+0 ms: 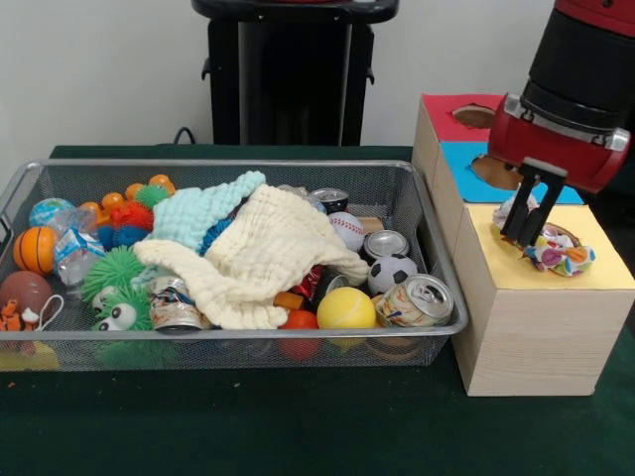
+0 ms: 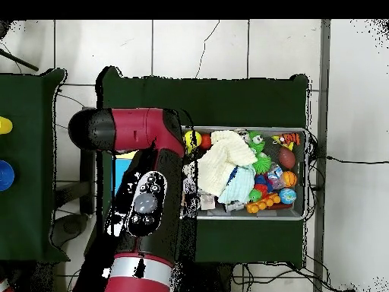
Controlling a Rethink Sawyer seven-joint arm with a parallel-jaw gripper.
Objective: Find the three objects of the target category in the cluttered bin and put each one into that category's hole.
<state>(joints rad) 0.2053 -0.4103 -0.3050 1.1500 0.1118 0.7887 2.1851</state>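
While the gripper (image 1: pixel 529 230) is hanging over the yellow box top (image 1: pixel 595 263), its jaws are pinching a patterned cloth (image 1: pixel 556 250). Overhead, the arm (image 2: pixel 144 201) is hiding both.

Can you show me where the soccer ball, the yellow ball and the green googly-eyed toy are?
soccer ball (image 1: pixel 392 273): front view, on its white and black top.
yellow ball (image 1: pixel 346 308): front view, middle of its face.
green googly-eyed toy (image 1: pixel 123 309): front view, just above its eyes.

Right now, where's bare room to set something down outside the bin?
The green table is bare in front of the wire bin and the wooden box. The yellow box top is free toward its right edge; a patterned cloth sits at its hole beneath the gripper. The bin itself is crowded throughout.
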